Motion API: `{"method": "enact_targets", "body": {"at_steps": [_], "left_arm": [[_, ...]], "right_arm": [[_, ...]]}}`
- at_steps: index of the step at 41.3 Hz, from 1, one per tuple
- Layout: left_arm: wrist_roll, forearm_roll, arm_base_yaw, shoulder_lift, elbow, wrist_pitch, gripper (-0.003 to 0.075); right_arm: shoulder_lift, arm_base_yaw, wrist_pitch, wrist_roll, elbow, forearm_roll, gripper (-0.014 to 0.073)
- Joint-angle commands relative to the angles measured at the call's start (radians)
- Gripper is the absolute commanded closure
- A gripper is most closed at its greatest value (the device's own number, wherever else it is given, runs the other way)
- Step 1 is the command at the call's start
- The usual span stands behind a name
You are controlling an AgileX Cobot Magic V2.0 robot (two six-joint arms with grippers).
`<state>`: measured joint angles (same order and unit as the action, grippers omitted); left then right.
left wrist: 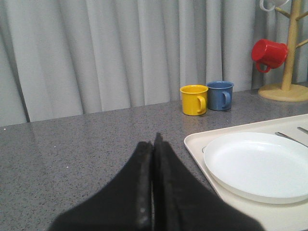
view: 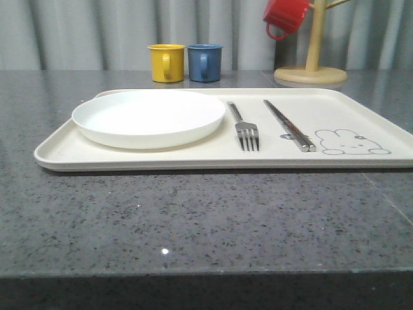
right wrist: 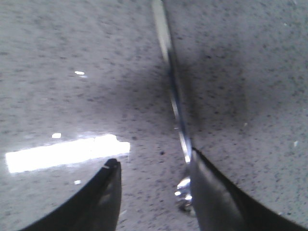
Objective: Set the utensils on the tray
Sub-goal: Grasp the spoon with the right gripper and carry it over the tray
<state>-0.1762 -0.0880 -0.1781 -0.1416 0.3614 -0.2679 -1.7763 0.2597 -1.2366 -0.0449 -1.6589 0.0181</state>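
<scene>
Front view shows the cream tray [view: 193,158] lying flat on the grey speckled table [view: 193,219], across the middle of the frame. On its left part sits the white plate [view: 148,117]. Just right of the plate lies the fork [view: 244,128], its prongs toward the lower edge of the frame. Right of the fork lie the chopsticks [view: 288,125], side by side and touching each other, and near their lower ends a drawn rabbit [view: 352,143] is printed on the tray. Behind the tray, in the upper middle, a yellow mug [view: 166,62] and a blue mug [view: 204,62] stand close together. In the upper right a red mug [view: 285,15] hangs on a wooden mug stand [view: 312,64].

Left wrist view shows the left tool [left wrist: 154,144] at the lower middle with its two black fingers pressed together and nothing between them, above bare table. The plate and a corner of the tray are at the lower right of that frame.

Right wrist view, which is blurred, shows the right tool [right wrist: 155,166] parted quite wide over the table. A thin silver spoon [right wrist: 174,101] runs from the top of the frame down to the inner side of the finger at the right [right wrist: 211,192] and seems to touch it; the other finger is apart from it. If it is really gripped, I cannot tell.
</scene>
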Motion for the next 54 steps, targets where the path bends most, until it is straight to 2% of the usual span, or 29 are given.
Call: {"method": "enact_targets", "body": {"at_steps": [1,30,34,47,51,54], "left_arm": [[0.008,-0.004,0.001,-0.012,0.025,0.082,0.0739],[0.008,-0.004,0.001,-0.012,0.025,0.082,0.0739],[0.008,-0.004,0.001,-0.012,0.025,0.082,0.0739],[0.008,-0.004,0.001,-0.012,0.025,0.082,0.0739],[0.008,-0.004,0.001,-0.012,0.025,0.082,0.0739],[0.008,-0.004,0.001,-0.012,0.025,0.082,0.0739]], "right_arm": [[0.016,0.031,-0.062,-0.033,-0.03,-0.006,0.0224],[-0.103,0.044,-0.01,-0.04,-0.03,0.006,0.0238],[-0.107,0.044,-0.014,-0.04,-0.03,0.006,0.0294],[-0.107,0.044,-0.033,-0.04,-0.03,0.006,0.06],[-0.105,0.044,-0.037,-0.04,-0.03,0.006,0.0649],[-0.098,0.044,-0.038,-0.04,-0.03,0.006,0.0655]]}}
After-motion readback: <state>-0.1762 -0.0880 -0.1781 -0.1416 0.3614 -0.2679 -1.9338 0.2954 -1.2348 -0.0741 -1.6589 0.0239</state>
